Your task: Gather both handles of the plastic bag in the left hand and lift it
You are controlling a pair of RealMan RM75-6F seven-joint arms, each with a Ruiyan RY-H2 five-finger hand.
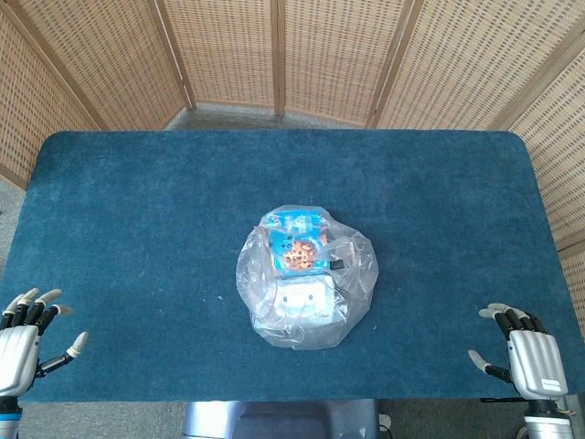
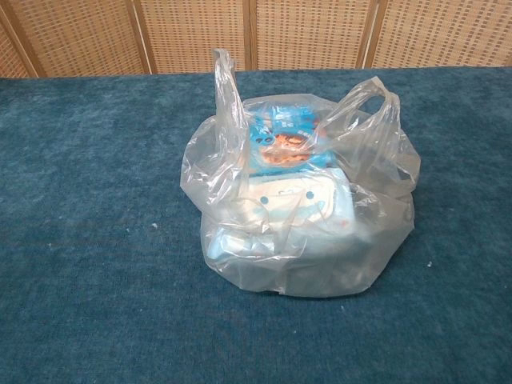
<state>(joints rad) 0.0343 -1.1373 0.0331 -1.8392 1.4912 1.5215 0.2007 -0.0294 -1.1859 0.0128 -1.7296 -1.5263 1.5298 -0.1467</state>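
A clear plastic bag (image 1: 306,279) sits in the middle of the blue table, with a blue snack packet and a white box inside. In the chest view the bag (image 2: 300,216) has both handles standing up: one handle (image 2: 226,88) at the left, the other handle (image 2: 370,108) at the right. My left hand (image 1: 23,343) rests open at the table's near left corner, fingers spread, far from the bag. My right hand (image 1: 526,352) is open at the near right corner, also well away from it. Neither hand shows in the chest view.
The blue carpeted table (image 1: 137,201) spans the view, with woven wicker screens (image 1: 228,55) behind it. Its front edge (image 1: 274,400) runs beneath the wrists.
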